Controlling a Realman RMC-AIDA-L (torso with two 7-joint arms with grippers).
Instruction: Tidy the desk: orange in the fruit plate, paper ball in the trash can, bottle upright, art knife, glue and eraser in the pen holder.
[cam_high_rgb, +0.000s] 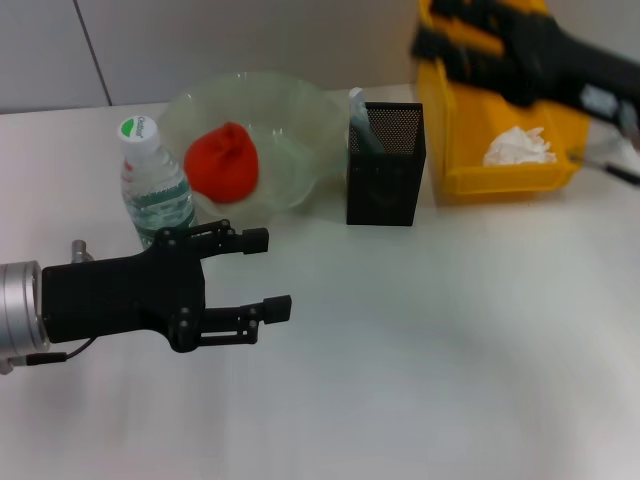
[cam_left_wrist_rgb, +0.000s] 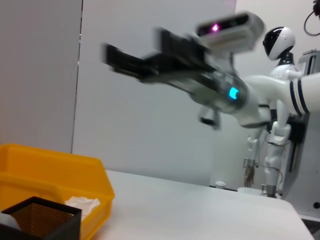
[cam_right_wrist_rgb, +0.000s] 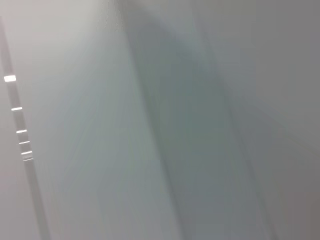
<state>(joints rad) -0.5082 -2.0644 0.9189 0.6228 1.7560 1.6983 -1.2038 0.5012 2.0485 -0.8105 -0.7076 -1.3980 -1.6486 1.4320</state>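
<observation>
While the head view shows left gripper fingers spread, empty, right gripper's fingers are spread too.

The bottle stands at the far left of the table. Its cap is white and green and has some tiny print on it, and its label is green. None of the words can be read.

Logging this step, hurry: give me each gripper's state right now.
Left gripper: open, empty, over the table in front of the bottle.
Right gripper: above the yellow bin; open.
</observation>
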